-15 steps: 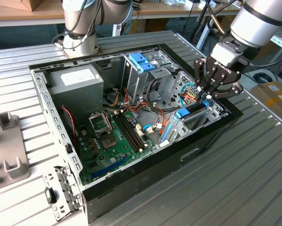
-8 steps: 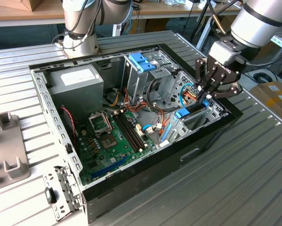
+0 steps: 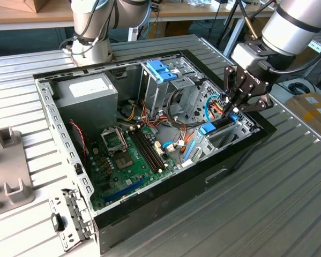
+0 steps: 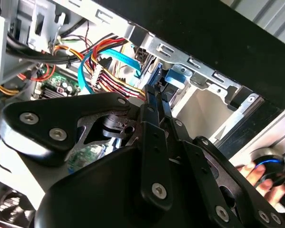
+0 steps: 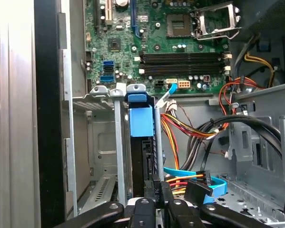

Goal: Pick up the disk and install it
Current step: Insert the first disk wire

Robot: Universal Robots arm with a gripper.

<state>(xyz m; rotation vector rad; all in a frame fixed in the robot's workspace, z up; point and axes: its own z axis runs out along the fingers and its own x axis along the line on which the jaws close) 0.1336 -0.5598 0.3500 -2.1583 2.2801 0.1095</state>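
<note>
Blue-framed disk (image 5: 141, 142) stands on edge in the case's drive bay, right beneath the claw (image 3: 236, 107), whose fingers look pinched together at its top edge. One open computer case (image 3: 69, 155), one motherboard (image 3: 122, 160), all on a ribbed metal counter (image 3: 267, 198); workshop benches behind.

Exterior view: bright, even light from above – soft glare along the ribs of the tabletop (image 3: 289, 176), and the computer case (image 3: 149, 214) is darker inside, with its black outer wall almost featureless. First wrist view: strip of tabletop beside the case wall is blown out to white; motherboard (image 5: 180, 52) is sharp and well lit, and the bay under the blue tab (image 5: 141, 121) is in deep shadow. Second wrist view: gripper (image 4: 154, 97) linkage close to the lens is dark with soft edges – white clipping on the metal frame behind it.
</note>
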